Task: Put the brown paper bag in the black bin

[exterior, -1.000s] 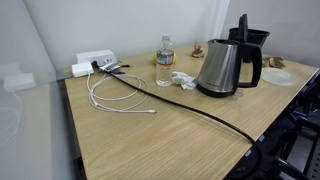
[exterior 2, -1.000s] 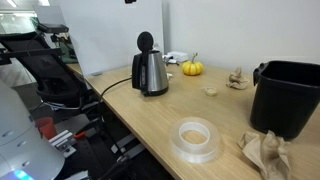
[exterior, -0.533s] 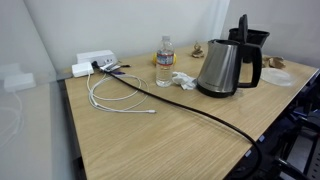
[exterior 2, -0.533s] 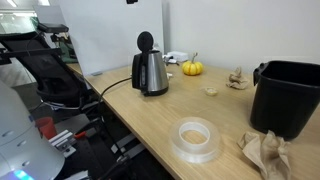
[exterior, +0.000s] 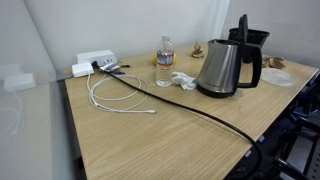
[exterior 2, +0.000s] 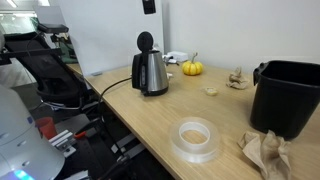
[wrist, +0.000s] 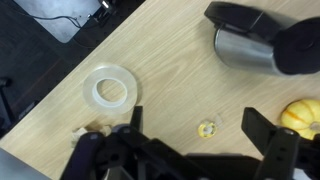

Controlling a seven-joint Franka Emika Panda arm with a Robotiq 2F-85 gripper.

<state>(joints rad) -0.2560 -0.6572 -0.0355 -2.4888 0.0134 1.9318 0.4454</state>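
Note:
The brown paper bag (exterior 2: pixel 265 152), a crumpled tan lump, lies on the wooden table near its front edge, just in front of the black bin (exterior 2: pixel 288 95). The bin stands upright with a wide flared rim. In an exterior view the bin (exterior: pixel 257 37) shows partly behind the kettle. My gripper (exterior 2: pixel 148 5) hangs high above the table, between the kettle and the bin. In the wrist view the gripper (wrist: pixel 200 135) is open and empty, looking down at bare table with a small yellowish round piece (wrist: pixel 207 128) between the fingers. The bin is partly in the wrist view.
A steel kettle (exterior 2: pixel 150 72) (exterior: pixel 228 65) (wrist: pixel 255 45) stands mid-table with its black cord trailing off. A clear tape roll (exterior 2: pixel 196 138) (wrist: pixel 110 90) lies near the bag. A small yellow pumpkin (exterior 2: pixel 191 68), a water bottle (exterior: pixel 164 62) and white cables (exterior: pixel 115 95) are also on the table.
The gripper has come further into view at the top of an exterior view, shifted slightly right. Nothing on the table has moved.

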